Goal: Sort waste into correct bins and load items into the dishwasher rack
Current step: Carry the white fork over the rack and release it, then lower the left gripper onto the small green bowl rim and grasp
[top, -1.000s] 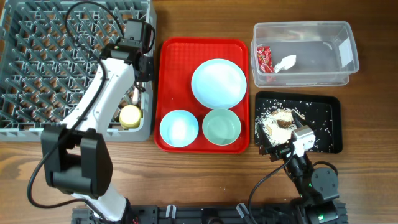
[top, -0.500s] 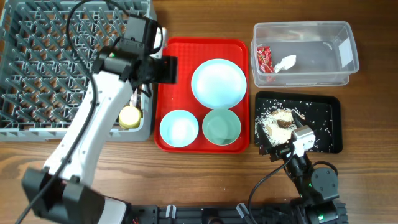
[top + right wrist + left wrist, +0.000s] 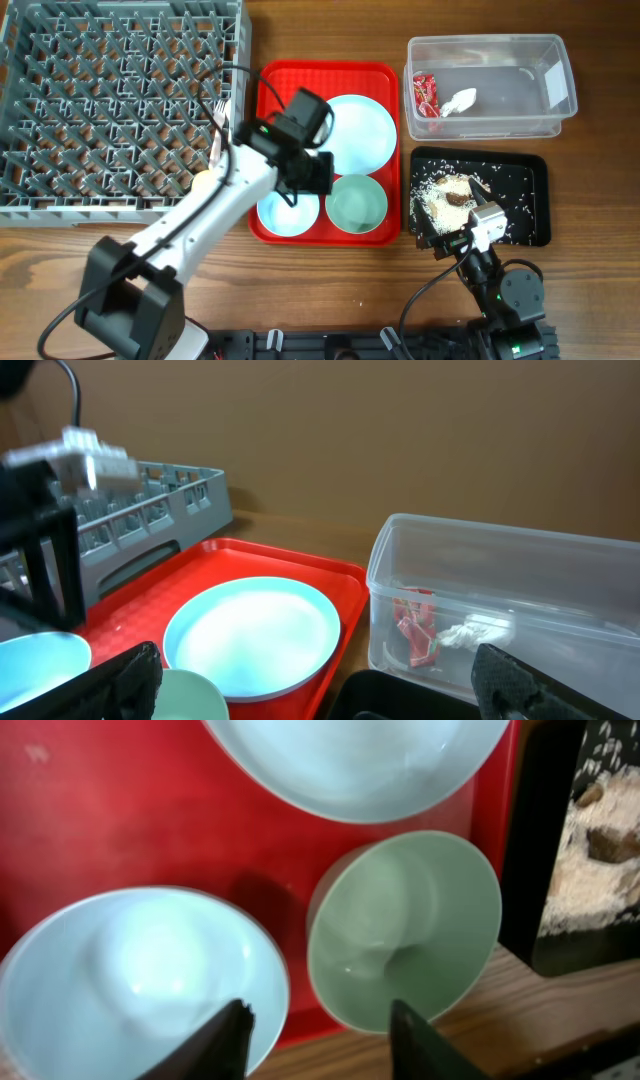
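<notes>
The grey dishwasher rack (image 3: 110,100) fills the bench's (image 3: 580,300) far left. Beside it, the red tray (image 3: 268,80) carries a pale blue plate (image 3: 365,130), a pale blue bowl (image 3: 130,980) and a greenish bowl (image 3: 405,930). The clear tub (image 3: 560,90) holds a red wrapper (image 3: 427,95), its print too small to read, and a white napkin (image 3: 459,100). The black tray (image 3: 530,200) holds food scraps (image 3: 448,195). The left arm (image 3: 230,200) reaches over the red tray, jaws partly open and empty above the gap between the bowls. The right arm (image 3: 490,275) sits folded at the black tray's near edge, jaws wide, empty.
</notes>
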Action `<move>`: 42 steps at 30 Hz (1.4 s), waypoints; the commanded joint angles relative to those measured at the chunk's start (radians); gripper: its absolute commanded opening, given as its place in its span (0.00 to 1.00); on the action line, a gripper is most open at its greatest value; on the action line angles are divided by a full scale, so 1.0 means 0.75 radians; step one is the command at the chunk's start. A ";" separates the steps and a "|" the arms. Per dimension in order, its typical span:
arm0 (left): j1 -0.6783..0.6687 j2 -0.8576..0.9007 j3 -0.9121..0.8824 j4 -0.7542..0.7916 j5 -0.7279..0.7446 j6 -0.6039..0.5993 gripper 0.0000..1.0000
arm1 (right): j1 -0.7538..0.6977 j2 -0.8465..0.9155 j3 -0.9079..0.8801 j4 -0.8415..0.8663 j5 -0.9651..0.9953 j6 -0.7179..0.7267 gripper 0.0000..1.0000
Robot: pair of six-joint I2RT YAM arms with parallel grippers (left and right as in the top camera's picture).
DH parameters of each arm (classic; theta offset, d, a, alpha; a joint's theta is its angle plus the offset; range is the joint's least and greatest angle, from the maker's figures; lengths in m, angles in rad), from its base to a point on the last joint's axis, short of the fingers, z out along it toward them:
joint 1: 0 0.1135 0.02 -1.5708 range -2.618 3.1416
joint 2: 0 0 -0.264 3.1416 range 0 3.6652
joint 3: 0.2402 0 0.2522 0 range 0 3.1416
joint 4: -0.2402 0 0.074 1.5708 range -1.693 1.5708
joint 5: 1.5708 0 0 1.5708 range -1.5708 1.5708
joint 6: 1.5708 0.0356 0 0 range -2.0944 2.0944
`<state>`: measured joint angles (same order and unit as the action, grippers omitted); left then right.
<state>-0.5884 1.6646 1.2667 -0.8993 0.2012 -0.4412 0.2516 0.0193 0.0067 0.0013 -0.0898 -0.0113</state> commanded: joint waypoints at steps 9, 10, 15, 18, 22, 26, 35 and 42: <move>-0.218 0.099 -0.145 0.196 -0.248 -0.109 0.35 | -0.007 -0.019 -0.002 0.008 -0.021 0.018 1.00; -0.225 0.128 -0.147 0.199 -0.297 -0.128 0.35 | -0.007 -0.019 -0.002 0.008 -0.020 0.018 1.00; -0.223 0.192 -0.147 0.238 -0.315 -0.133 0.34 | -0.007 -0.019 -0.002 0.008 -0.020 0.018 1.00; -0.223 0.183 -0.126 0.240 -0.246 -0.131 0.32 | -0.007 -0.019 -0.002 0.008 -0.021 0.018 1.00; -0.223 0.135 -0.063 0.200 -0.148 -0.132 0.31 | -0.007 -0.019 -0.002 0.008 -0.020 0.019 1.00; -0.220 0.079 -0.013 0.141 -0.174 -0.125 0.35 | -0.007 -0.019 -0.002 0.008 -0.021 0.018 1.00; -0.220 0.106 -0.013 0.098 -0.466 -0.127 0.40 | -0.007 -0.019 -0.002 0.008 -0.021 0.018 1.00; -0.223 0.263 -0.013 0.128 -0.408 -0.121 0.40 | -0.007 -0.019 -0.002 0.008 -0.021 0.019 1.00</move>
<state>-0.7574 1.7908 1.2449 -0.8097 -0.1146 -0.5293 0.2516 0.0193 0.0067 0.0013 -0.0898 -0.0113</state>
